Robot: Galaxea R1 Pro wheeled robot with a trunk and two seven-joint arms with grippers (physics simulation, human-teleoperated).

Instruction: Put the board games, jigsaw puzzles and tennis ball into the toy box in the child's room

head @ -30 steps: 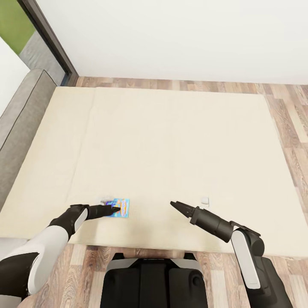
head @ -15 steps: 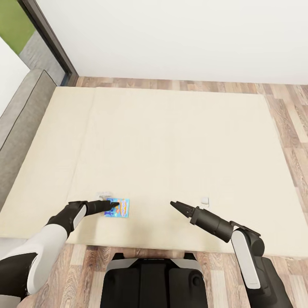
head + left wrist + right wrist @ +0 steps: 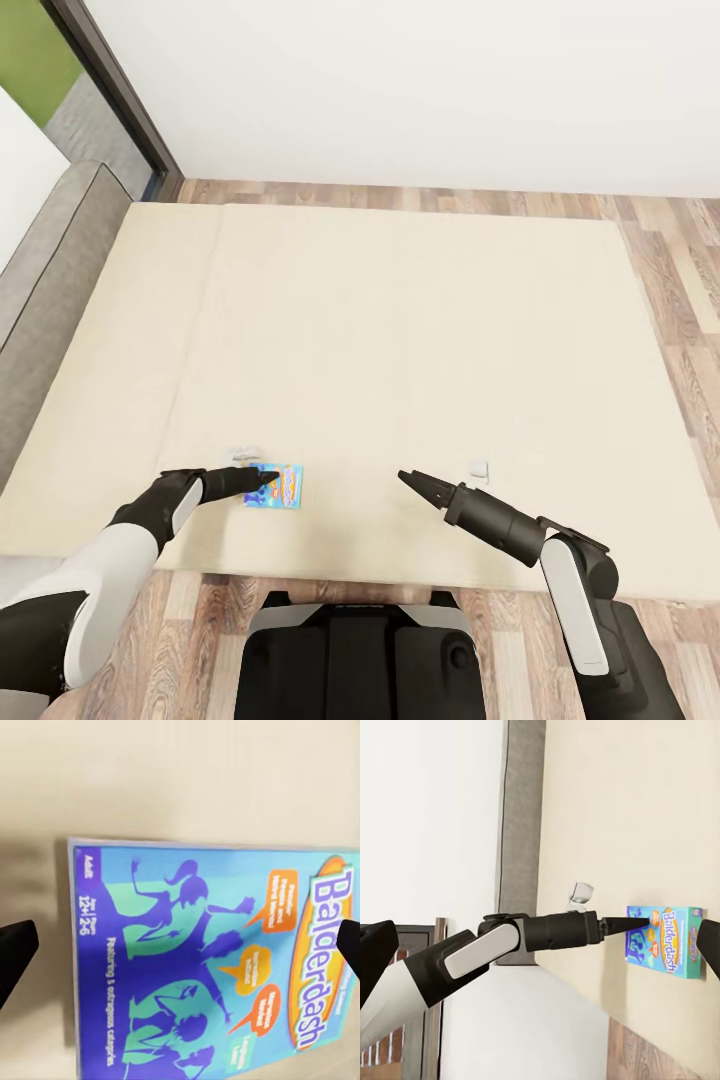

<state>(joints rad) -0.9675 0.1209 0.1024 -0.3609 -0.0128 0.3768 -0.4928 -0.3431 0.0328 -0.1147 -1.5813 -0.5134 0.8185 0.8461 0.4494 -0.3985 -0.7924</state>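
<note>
One blue board game [image 3: 278,486] with purple figures lies flat on the cream bed [image 3: 400,320] near its front edge; the left wrist view reads its cover as "Balderdash" [image 3: 217,967]. My left gripper [image 3: 266,481] hovers right over the box's left part. Its fingertips [image 3: 15,952] are spread wide to either side of the cover and hold nothing. My right gripper [image 3: 408,478] hangs above bare mattress to the right of the box, open and empty. From the right wrist view the left gripper [image 3: 631,921] points at the game [image 3: 669,937]. The toy box, table, puzzles and ball are out of view.
A small clear object [image 3: 245,456] lies just beyond the game, and a small white one [image 3: 479,467] sits near the right gripper. A grey padded bed edge [image 3: 50,270] runs along the left. Wood floor [image 3: 685,300] borders the bed on the right and far side.
The left gripper has shifted slightly away from the bed's front edge over the game. The right arm and the box have stayed put.
</note>
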